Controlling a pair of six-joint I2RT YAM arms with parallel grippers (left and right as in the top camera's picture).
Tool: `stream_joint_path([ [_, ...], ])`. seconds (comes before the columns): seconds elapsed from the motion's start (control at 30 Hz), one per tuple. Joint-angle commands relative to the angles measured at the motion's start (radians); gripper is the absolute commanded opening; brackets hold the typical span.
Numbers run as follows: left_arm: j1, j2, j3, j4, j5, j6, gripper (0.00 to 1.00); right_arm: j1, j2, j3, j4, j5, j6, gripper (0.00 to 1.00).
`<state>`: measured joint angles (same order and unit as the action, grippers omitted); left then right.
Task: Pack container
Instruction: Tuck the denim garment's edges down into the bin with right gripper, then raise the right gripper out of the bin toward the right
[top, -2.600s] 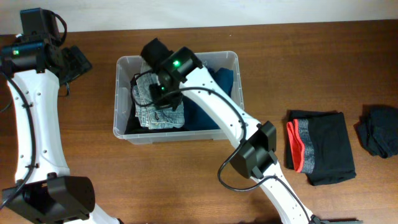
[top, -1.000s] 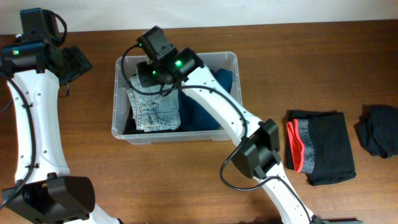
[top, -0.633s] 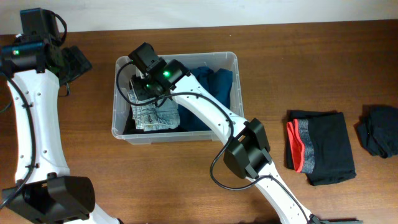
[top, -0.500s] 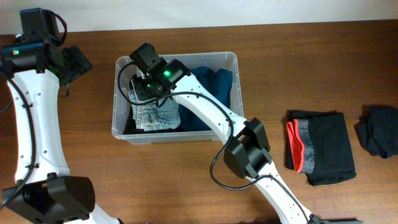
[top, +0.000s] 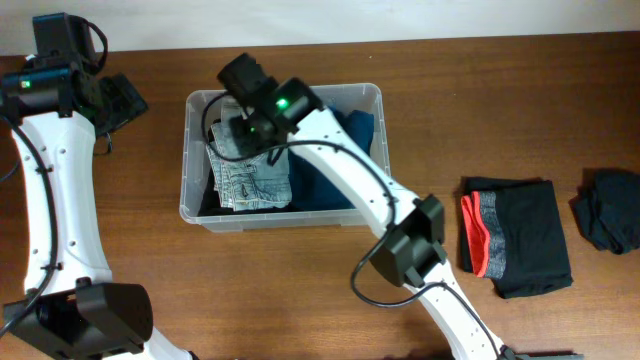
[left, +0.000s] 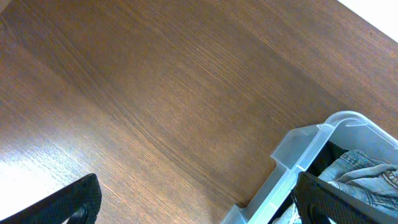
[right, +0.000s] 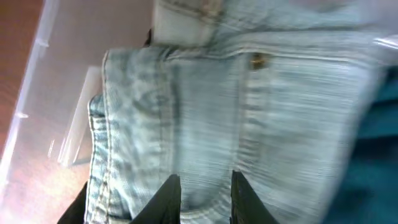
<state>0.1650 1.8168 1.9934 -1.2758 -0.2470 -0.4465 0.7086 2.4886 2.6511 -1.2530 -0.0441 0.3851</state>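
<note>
Since half a second ago the right claw (top: 243, 132) has shifted slightly toward the rear wall of the one container (top: 188, 160), which stands left of centre on the counter (top: 330, 300). Its fingers are slightly parted above one pair of pale jeans (top: 252, 180), gripping nothing, with one dark blue garment (top: 335, 165) alongside. Beside the container's rear-left corner the left claw (left: 198, 186) hangs wide, and two items lie on the right: a black garment with a red band (top: 515, 238) and a plain dark garment (top: 610, 212).

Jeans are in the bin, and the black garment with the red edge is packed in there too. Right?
Not quite. The overhead view shows the black garment with the red edge lying on the table, to the right of the bin, not inside it. The rest holds: the jeans are in the bin.
</note>
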Motion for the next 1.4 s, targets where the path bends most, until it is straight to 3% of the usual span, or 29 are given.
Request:
stream_joint_path([
  [0.0, 0.003, -0.02, 0.006, -0.001, -0.004, -0.01, 0.99, -0.022, -0.039, 0.019, -0.032, 0.045, 0.001, 0.21],
  [0.47, 0.003, -0.02, 0.006, -0.001, -0.004, -0.01, 0.99, -0.012, -0.006, -0.18, 0.043, -0.05, 0.042, 0.2],
  [0.8, 0.003, -0.02, 0.006, -0.001, -0.004, -0.01, 0.99, -0.01, -0.087, -0.109, -0.029, 0.048, 0.03, 0.17],
  [0.93, 0.003, -0.02, 0.006, -0.001, -0.004, -0.01, 0.99, -0.011, -0.179, -0.051, -0.114, 0.175, 0.029, 0.3],
  [1.07, 0.003, -0.02, 0.006, -0.001, -0.004, -0.01, 0.99, -0.024, -0.282, -0.045, -0.207, 0.254, 0.032, 0.72],
  [1.1, 0.003, -0.02, 0.006, -0.001, -0.004, -0.01, 0.99, -0.031, -0.304, -0.045, -0.226, 0.267, 0.035, 0.91],
  [1.13, 0.003, -0.02, 0.006, -0.001, -0.004, -0.01, 0.99, -0.04, -0.325, -0.045, -0.246, 0.282, 0.035, 0.99],
  [1.37, 0.003, -0.02, 0.006, -0.001, -0.004, -0.01, 0.99, -0.154, -0.43, -0.045, -0.447, 0.398, 0.15, 0.99],
])
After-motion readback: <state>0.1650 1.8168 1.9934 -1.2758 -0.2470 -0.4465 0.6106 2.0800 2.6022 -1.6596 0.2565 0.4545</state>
